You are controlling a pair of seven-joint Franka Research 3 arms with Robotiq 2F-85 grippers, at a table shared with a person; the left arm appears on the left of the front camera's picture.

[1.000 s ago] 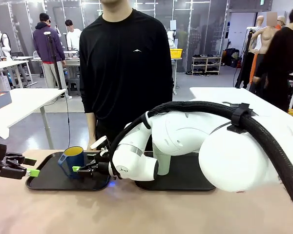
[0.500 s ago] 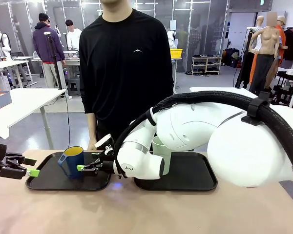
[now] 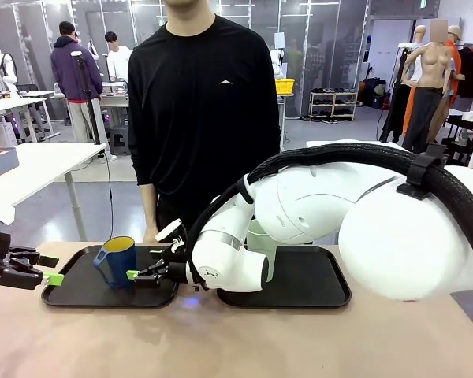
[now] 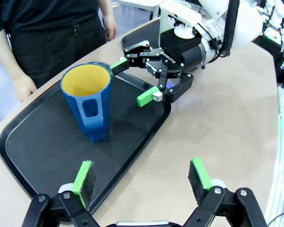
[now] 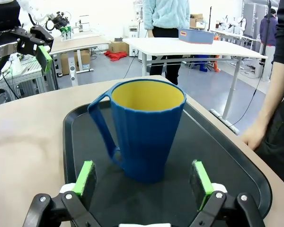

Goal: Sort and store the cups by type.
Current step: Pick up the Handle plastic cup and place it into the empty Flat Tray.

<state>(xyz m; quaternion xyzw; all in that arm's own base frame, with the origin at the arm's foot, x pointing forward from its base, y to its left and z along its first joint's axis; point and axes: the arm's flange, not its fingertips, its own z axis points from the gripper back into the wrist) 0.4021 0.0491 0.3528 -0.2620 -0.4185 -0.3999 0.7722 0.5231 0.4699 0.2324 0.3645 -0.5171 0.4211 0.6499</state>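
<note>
Since a second ago the right arm has risen and drawn back a little, uncovering more of the right tray [image 3: 315,298] and the top of the mint-green tumbler [image 3: 259,236]; its right pincer [image 3: 140,275] has shifted slightly to the right, away from the mug.

Front view: the blue mug [image 3: 117,260] stands upright on the left tray [image 3: 71,293], long axis vertical, yellow mouth up, handle toward the left. It has not moved. The right pincer sits just right of it, low over the tray, fingers spread and holding nothing. The tumbler stands upright on the right tray, mostly hidden behind the arm. The left pincer [image 3: 47,270] hangs at the left edge of the counter [image 3: 221,339], just left of the tray, as before. A person [image 3: 201,102] stands at the far side.

Left wrist view: the left pincer [image 4: 142,177] is wide open and empty over the near rim of the left tray [image 4: 19,142]. The mug [image 4: 89,101] stands beyond it, handle facing the camera. The right pincer [image 4: 135,81] is open beside the mug, not touching it.

Right wrist view: the right pincer [image 5: 143,178] is spread wide with the mug [image 5: 144,127] standing between and beyond its fingers, ungripped, handle to picture left. The left pincer [image 5: 40,47] shows far left.
</note>
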